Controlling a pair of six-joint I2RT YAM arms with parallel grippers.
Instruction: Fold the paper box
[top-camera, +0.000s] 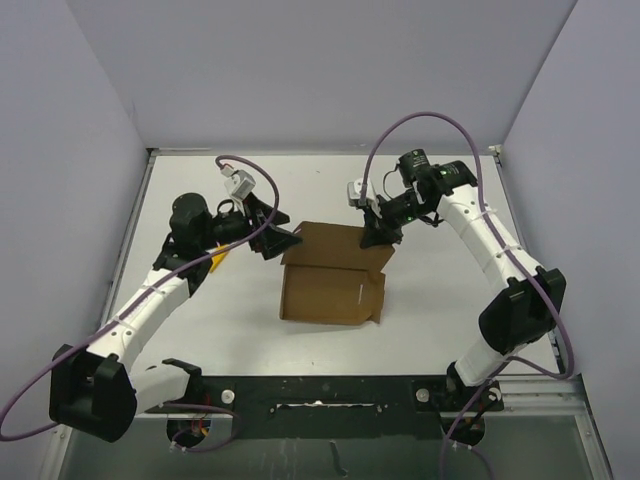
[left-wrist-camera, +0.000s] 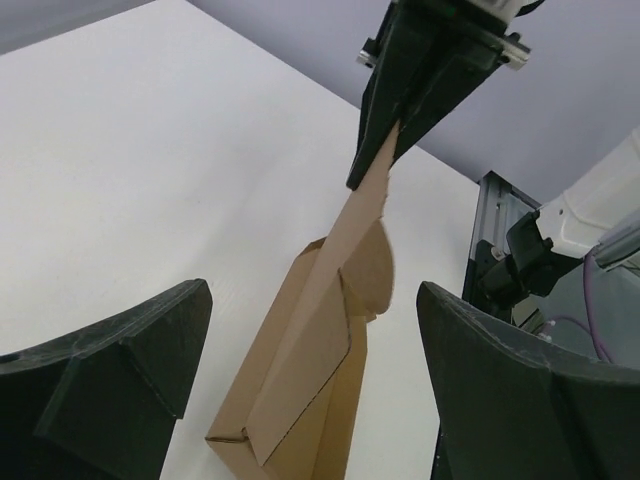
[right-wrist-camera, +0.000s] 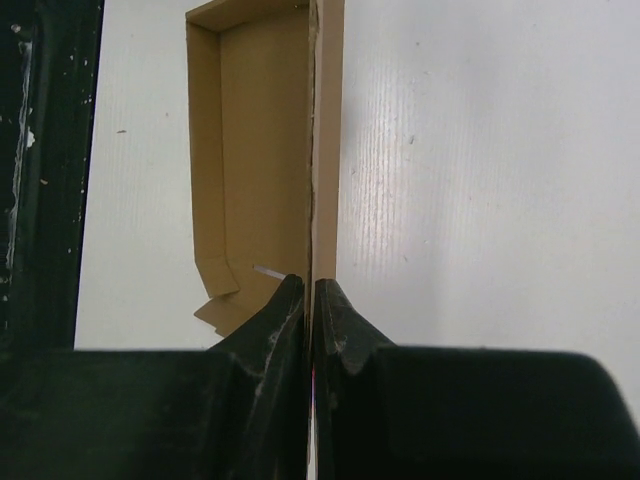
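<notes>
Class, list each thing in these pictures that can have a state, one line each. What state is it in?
paper box: partly folded, side walls up, lid flap lifted, not closed.
right tool: shut on the edge of the lid flap.
left tool: open, holding nothing, beside the box.

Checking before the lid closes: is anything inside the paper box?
Only bare cardboard shows inside the paper box in the right wrist view. The right gripper, shut on the raised lid, covers the near end of the inside.
</notes>
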